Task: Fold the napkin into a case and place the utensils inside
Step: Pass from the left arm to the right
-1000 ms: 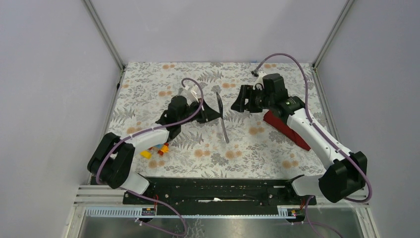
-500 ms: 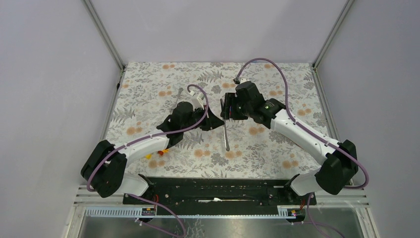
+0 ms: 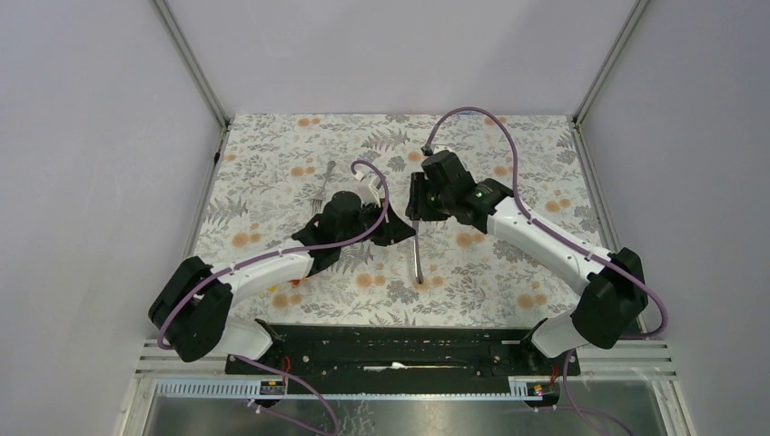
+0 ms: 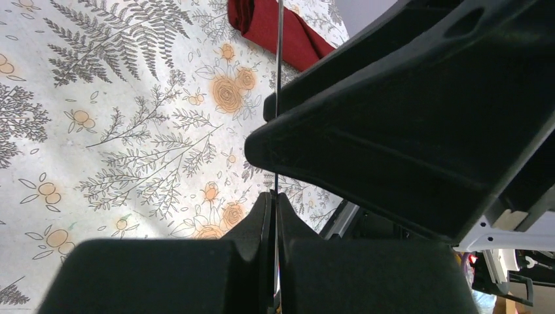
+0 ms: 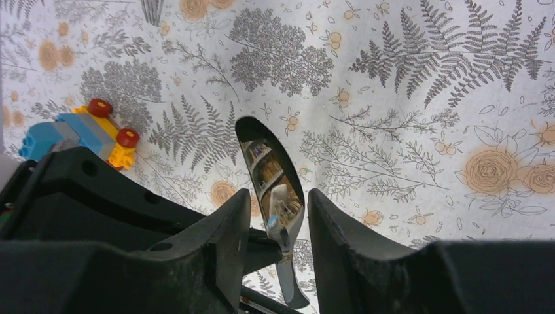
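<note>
right gripper (image 5: 276, 199) crossed over to knife (image 5: 269, 171), jaws apart astride its blade | left gripper (image 4: 275, 196) clenched on knife handle

Lab test cell, grey partition walls (image 3: 91, 136)

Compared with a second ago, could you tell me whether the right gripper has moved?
Yes. The right gripper has swung left across the floral tablecloth, away from the right frame post, and now straddles the knife.
</note>
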`<state>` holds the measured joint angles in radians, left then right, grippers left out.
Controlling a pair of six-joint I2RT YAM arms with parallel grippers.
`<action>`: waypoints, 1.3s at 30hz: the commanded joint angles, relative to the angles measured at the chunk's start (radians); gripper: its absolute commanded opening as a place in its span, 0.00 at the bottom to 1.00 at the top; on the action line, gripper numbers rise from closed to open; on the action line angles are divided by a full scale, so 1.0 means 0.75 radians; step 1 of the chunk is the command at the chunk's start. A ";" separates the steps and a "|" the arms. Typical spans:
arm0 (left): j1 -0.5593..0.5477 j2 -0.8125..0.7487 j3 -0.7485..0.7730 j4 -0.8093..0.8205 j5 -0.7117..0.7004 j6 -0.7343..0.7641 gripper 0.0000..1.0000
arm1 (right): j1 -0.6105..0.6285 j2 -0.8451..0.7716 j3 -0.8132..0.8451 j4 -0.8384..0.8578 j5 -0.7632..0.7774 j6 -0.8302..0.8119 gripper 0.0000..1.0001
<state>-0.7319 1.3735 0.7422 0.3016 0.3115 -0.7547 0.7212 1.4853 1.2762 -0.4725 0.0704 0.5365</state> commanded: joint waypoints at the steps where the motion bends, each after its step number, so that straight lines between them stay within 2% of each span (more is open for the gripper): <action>1: -0.004 -0.019 0.051 0.058 -0.042 0.031 0.00 | 0.029 0.008 0.053 -0.028 0.073 -0.003 0.43; 18: -0.004 -0.043 0.044 0.052 -0.057 0.036 0.00 | 0.045 0.059 0.072 -0.044 0.042 0.016 0.42; 23: -0.005 -0.042 0.043 0.050 -0.057 0.037 0.00 | 0.048 0.057 0.067 -0.043 0.033 0.012 0.29; 26: -0.005 -0.043 0.044 0.050 -0.067 0.032 0.00 | 0.049 0.057 0.068 -0.048 0.018 -0.038 0.16; 31: -0.005 -0.084 0.039 0.050 -0.077 0.015 0.30 | 0.048 -0.010 0.032 -0.003 0.098 -0.238 0.12; 32: -0.005 -0.096 0.042 0.038 -0.078 0.013 0.34 | 0.047 -0.029 0.029 0.001 0.116 -0.292 0.11; 36: -0.006 -0.176 0.009 0.025 -0.062 -0.003 0.39 | 0.047 -0.049 0.144 -0.141 0.218 -0.528 0.03; 39: -0.004 -0.276 -0.051 0.023 -0.031 -0.039 0.39 | 0.045 -0.013 0.251 -0.348 0.459 -0.677 0.00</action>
<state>-0.7322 1.2766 0.7414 0.2783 0.2684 -0.7582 0.7464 1.5047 1.3373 -0.5804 0.1909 0.2363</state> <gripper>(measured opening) 0.388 0.306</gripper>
